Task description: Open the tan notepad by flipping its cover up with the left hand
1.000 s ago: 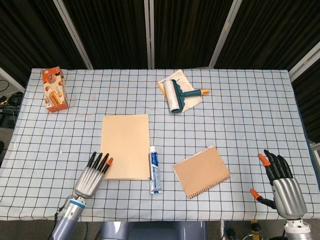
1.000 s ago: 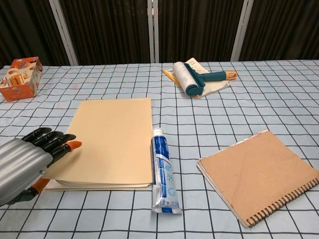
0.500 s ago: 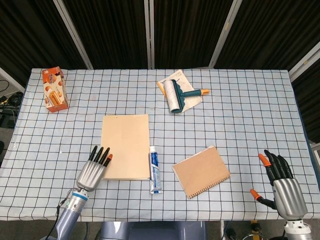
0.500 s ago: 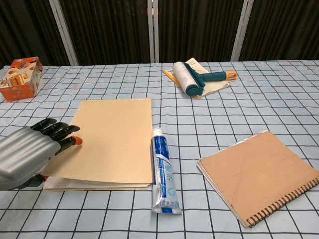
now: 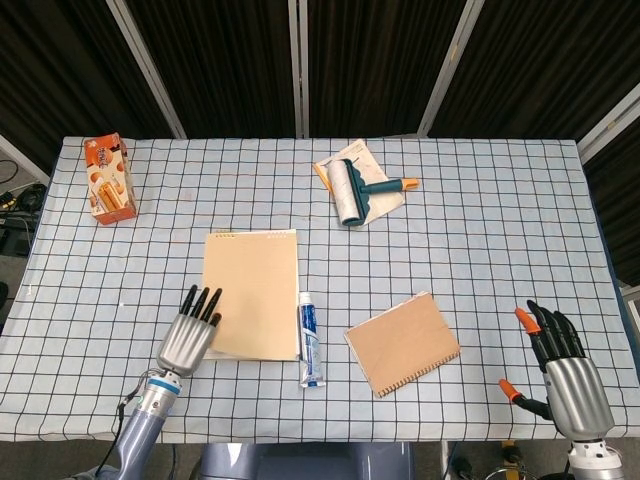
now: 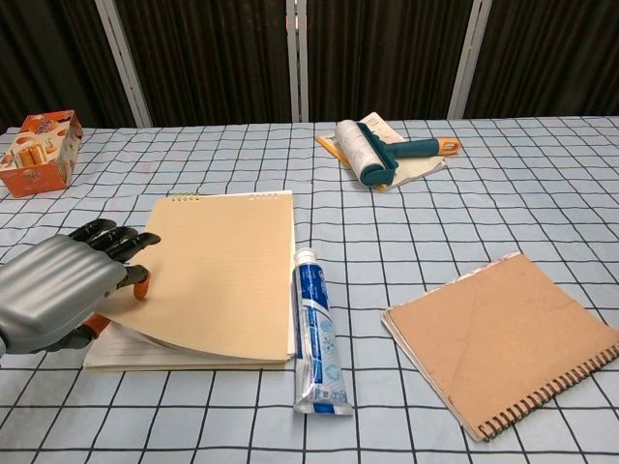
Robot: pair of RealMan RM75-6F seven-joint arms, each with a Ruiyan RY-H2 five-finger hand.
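A tabletop covered in a white cloth with a dark grid fills both views, backed by black curtains hung between pale metal posts. On the left half of the tabletop lies the tan notepad, its bound edge away from the robot; the near left corner of its cover curls up off the white pages beneath, while the far edge stays flat. The left hand is at that raised corner, its dark fingers lying over the cover's left edge and an orange tip pressed at the edge, so the cover is held between them. A brown spiral notebook lies closed to the right of centre, turned at an angle. The right hand is held well apart above the tabletop's near right corner, holding nothing, its fingers spread. A teal lint roller sits on a paper packet at the far centre, an orange snack box stands at the far left corner, and a blue and white tube lies just beside the notepad's right edge.
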